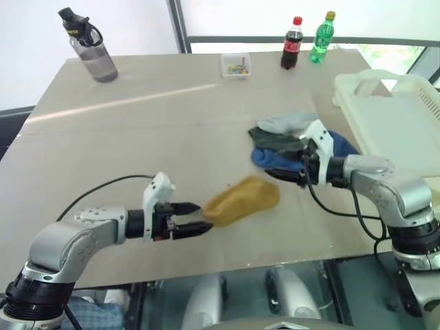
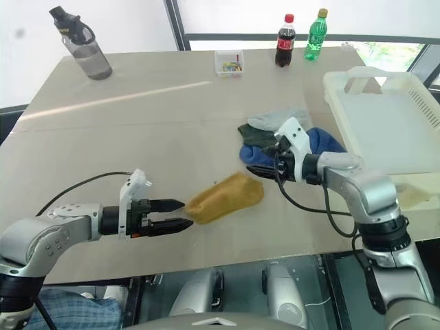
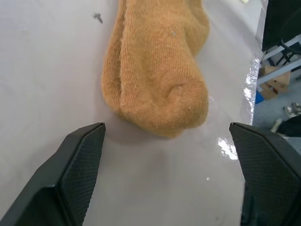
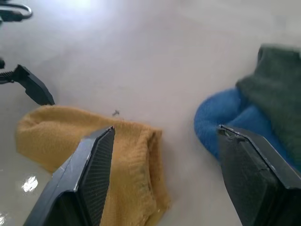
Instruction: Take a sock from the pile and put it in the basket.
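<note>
Nearest you, the left gripper [image 2: 177, 215] sits low over the table [image 1: 137, 137] with its jaws wide apart and nothing between them, tips right at the closed toe end of the sock [image 2: 225, 196]; the left wrist view shows the sock [image 3: 157, 75] lying just ahead of the open fingers [image 3: 82, 160], apart from them. The sock lies flat on the table, by itself, between the two grippers and just off the near edge of the pile [image 2: 289, 141]. Its long axis runs on a diagonal: rounded toe toward the left gripper and the near edge, open cuff toward the right gripper [image 1: 289, 172] and the pile. The right gripper hovers by the cuff end and the blue sock [image 4: 225, 117], jaws spread fairly wide, holding nothing. Step in hand looks like regrasping the loose sock. Take it with the right arm, since the basket [image 2: 385, 124] is on that side. Come down across the cuff, jaws square to the long axis, and pinch both layers so it doesn't unfold or slip. Keep clear of the blue sock or you'll drag it along. Lift fully before swinging over the basket rim. Far back stand a water bottle [image 1: 89, 45], a small clear box [image 1: 235, 65], a cola bottle [image 1: 292, 42] and a green bottle [image 1: 322, 36], all well clear.
</note>
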